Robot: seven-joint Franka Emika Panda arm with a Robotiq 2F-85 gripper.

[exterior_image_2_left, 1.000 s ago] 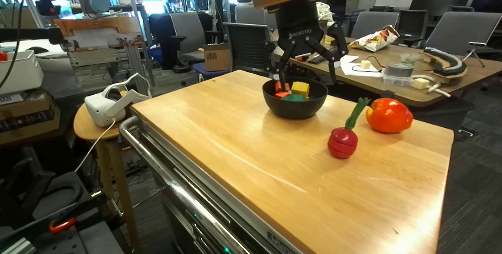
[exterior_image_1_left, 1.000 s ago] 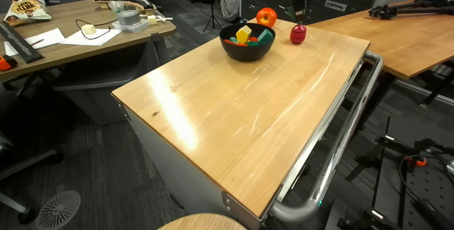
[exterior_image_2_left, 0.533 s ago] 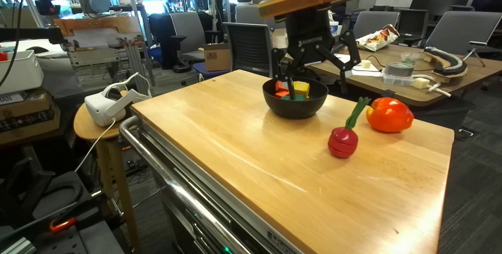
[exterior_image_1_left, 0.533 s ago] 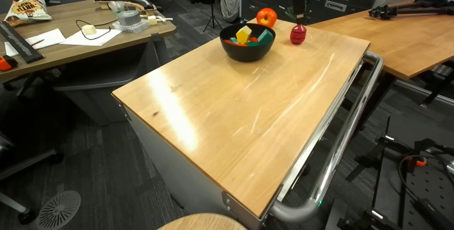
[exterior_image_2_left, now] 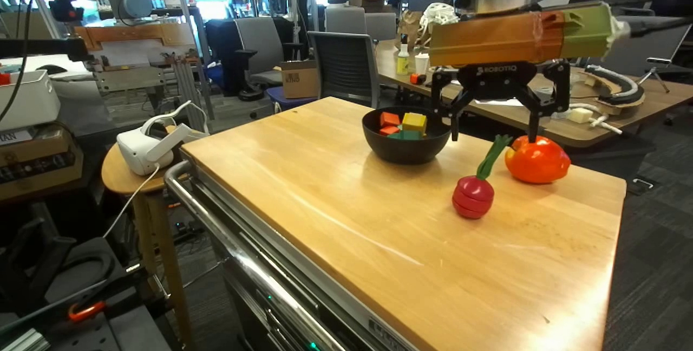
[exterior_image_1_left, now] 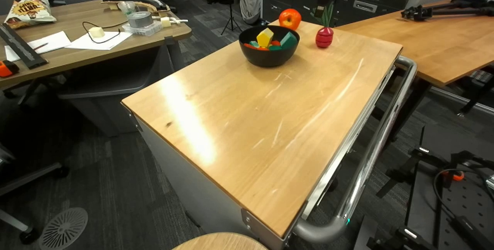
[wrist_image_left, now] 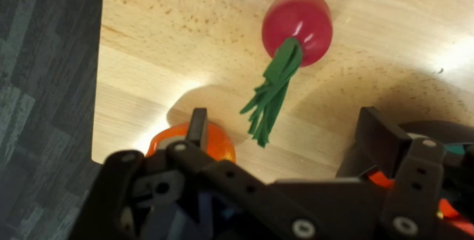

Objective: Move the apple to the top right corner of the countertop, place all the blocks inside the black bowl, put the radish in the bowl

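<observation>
On the countertop the radish stands upright, dark red with green leaves tilting toward my gripper. Behind it, near a corner, rests the orange-red apple. Red, yellow and green blocks lie inside the black bowl, which both exterior views show. My gripper hangs over the space between bowl and apple, jaws wide apart and holding nothing. In the wrist view the radish lies ahead of the fingertips, with its leaf ends nearly between them. One finger overlaps the apple, the other partly hides the bowl.
A metal rail runs along one side of the cart. Beyond another edge is a desk with a chip bag and tape. A stool holding a white headset stands near the rail.
My gripper has moved from over the bowl toward the apple and radish and has levelled out, staying open. The radish leaves now show more fully in an exterior view. Bowl, apple and radish stay put.
</observation>
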